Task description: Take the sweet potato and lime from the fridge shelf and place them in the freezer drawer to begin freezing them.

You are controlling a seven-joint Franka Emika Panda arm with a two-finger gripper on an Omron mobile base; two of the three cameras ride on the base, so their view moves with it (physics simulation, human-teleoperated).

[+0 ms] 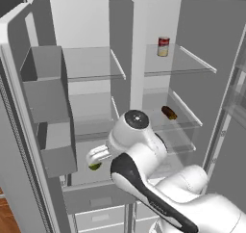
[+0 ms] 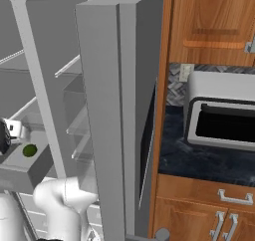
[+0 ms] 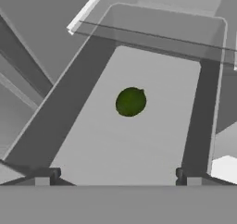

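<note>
Lime [image 3: 130, 101] sits loose on the grey floor of the drawer [image 3: 92, 140], dead centre in the hand view. The fingers [image 3: 118, 174] are spread wide at the bottom of that frame, gripping nothing. Sweet potato [image 1: 168, 112] is on the fridge's right-hand shelf [image 1: 185, 112], mid-frame, with a can [image 1: 163, 46] one shelf up.

The small dark green glossy lime [image 1: 95, 166] sits low beneath the white gripper [image 1: 97, 156]; the reddish-brown sweet potato [image 1: 168, 112] lies on a glass shelf [image 1: 185, 115], 1 red-and-white can [image 1: 163, 46] above.
</note>
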